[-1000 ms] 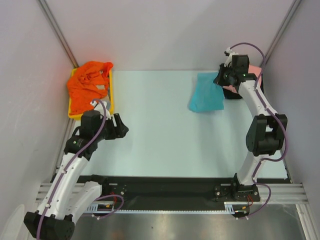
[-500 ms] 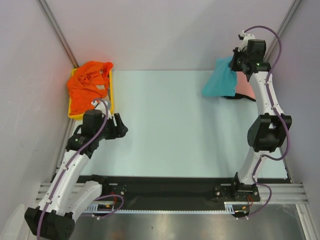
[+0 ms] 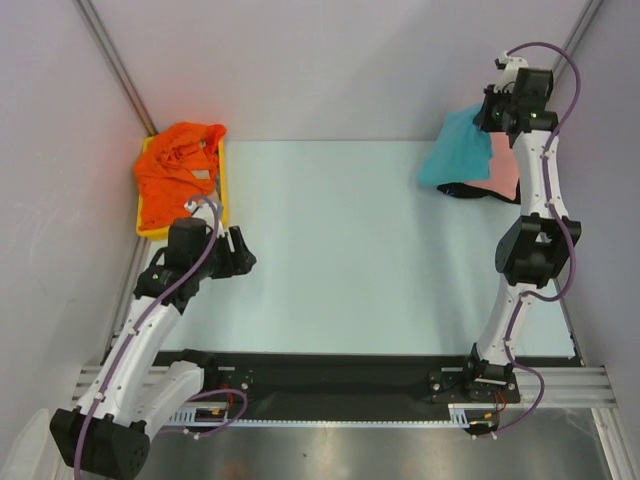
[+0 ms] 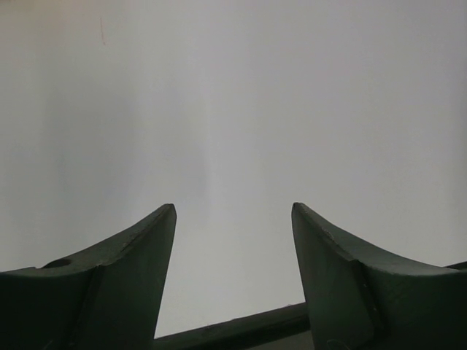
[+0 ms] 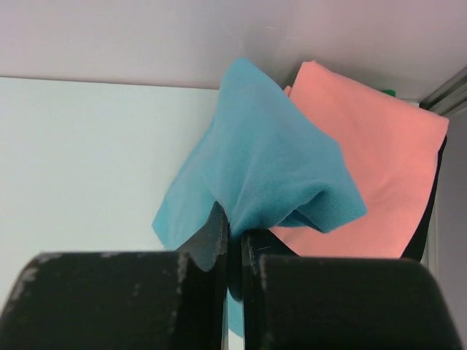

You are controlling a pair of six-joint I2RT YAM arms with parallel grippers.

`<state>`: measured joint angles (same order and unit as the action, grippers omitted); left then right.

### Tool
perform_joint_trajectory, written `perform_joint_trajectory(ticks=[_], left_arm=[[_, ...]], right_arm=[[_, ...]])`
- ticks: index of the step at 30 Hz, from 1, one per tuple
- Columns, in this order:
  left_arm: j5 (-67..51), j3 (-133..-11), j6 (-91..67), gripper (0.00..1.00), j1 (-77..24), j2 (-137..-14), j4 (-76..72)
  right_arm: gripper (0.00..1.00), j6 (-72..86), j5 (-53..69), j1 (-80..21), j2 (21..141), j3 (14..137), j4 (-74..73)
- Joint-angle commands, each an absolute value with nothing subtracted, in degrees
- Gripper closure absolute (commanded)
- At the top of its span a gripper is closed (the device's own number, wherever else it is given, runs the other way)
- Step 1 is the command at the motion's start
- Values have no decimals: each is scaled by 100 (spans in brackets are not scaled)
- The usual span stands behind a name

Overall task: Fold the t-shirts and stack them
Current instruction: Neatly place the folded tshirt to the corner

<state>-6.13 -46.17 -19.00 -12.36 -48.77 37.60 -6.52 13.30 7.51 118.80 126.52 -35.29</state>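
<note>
My right gripper (image 3: 492, 118) (image 5: 233, 227) is shut on a folded turquoise t-shirt (image 3: 458, 152) (image 5: 259, 168) and holds it lifted at the far right corner, over a stack topped by a salmon pink t-shirt (image 3: 502, 165) (image 5: 372, 160). A black t-shirt (image 3: 462, 190) peeks out under the pink one. An orange t-shirt (image 3: 178, 172) lies crumpled at the far left. My left gripper (image 3: 240, 255) (image 4: 233, 211) stands open near the left edge, nothing between its fingers.
A shallow yellow tray (image 3: 222, 185) holds the orange t-shirt at the far left corner. Grey walls with metal corner posts (image 3: 118, 65) close in the pale table (image 3: 330, 240) on three sides. A sliver of green (image 5: 389, 92) shows behind the pink shirt.
My right gripper has risen and swung right and back, carrying the turquoise t-shirt off the table to above the pink stack. The left arm has barely moved.
</note>
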Motion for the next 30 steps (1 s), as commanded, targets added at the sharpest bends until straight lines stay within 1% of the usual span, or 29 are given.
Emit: perform_joint_trajectory(ticks=[1, 14, 22, 26, 28, 30], left_arm=[[-580, -4605, -1890, 30, -1230, -4887, 3595], [-650, -4579, -1898, 31, -1230, -5019, 3586], [-686, -4570, -1890, 31, -1230, -5106, 3577], [-694, -4570, -1907, 31, -1230, -5115, 3577], [-694, -4562, -1907, 31, -1230, -5124, 3568], [-703, -4562, -1907, 31, -1230, -5133, 3568]], right_arm=[[100, -835, 1546, 957, 12066, 13287, -3410], [100, -756, 1925, 1810, 12682, 13579, -3278], [100, -335, 1864, 2329, 13253, 13456, -2936], [100, -378, 1513, 2355, 13578, 13465, -2874], [98, -352, 1442, 2347, 13693, 13447, -2795], [86, -185, 1293, 2320, 13904, 13465, -2751]])
